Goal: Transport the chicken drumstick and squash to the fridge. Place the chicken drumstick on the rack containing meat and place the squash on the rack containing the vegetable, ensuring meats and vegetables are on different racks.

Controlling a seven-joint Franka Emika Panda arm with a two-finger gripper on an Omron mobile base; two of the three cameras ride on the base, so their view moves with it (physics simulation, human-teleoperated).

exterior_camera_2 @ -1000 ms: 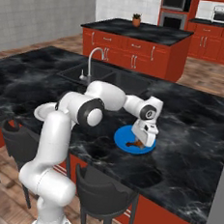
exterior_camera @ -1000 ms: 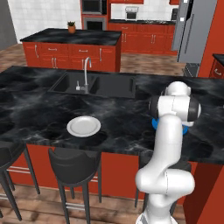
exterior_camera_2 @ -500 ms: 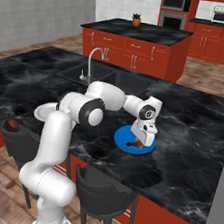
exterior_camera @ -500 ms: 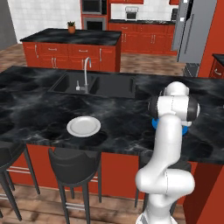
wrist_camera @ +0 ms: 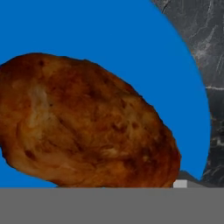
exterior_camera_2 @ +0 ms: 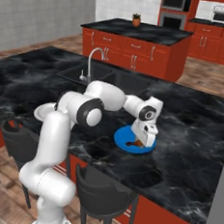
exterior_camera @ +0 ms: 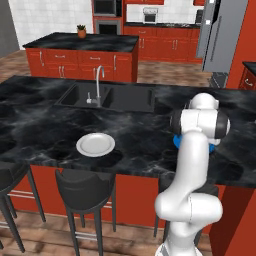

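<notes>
hand (exterior_camera_2: 143,138) down on the blue plate (exterior_camera_2: 123,134), right over the chicken drumstick (wrist_camera: 85,124); drumstick lies on the plate, close under the palm camera. cannot tell whether the jaws are closed on it or just straddling it; finger tips hidden in the close view; my read is the grasp is in progress, lift not started.

plate sits on the black worktop (exterior_camera_2: 188,140) near its front edge, arm folded back over it from the base, so reach is short and wrist steep; probably why the approach is top-down.

room: worktop right of the plate looks bare; sink (exterior_camera_2: 95,76) and faucet (exterior_camera_2: 92,58) behind-left, white plate (exterior_camera: 95,144) well apart to the left; straight lift looks safe. 3 stools under the front edge, below the arm. fridge (exterior_camera: 220,35) stands far back right; base must drive there.
</notes>
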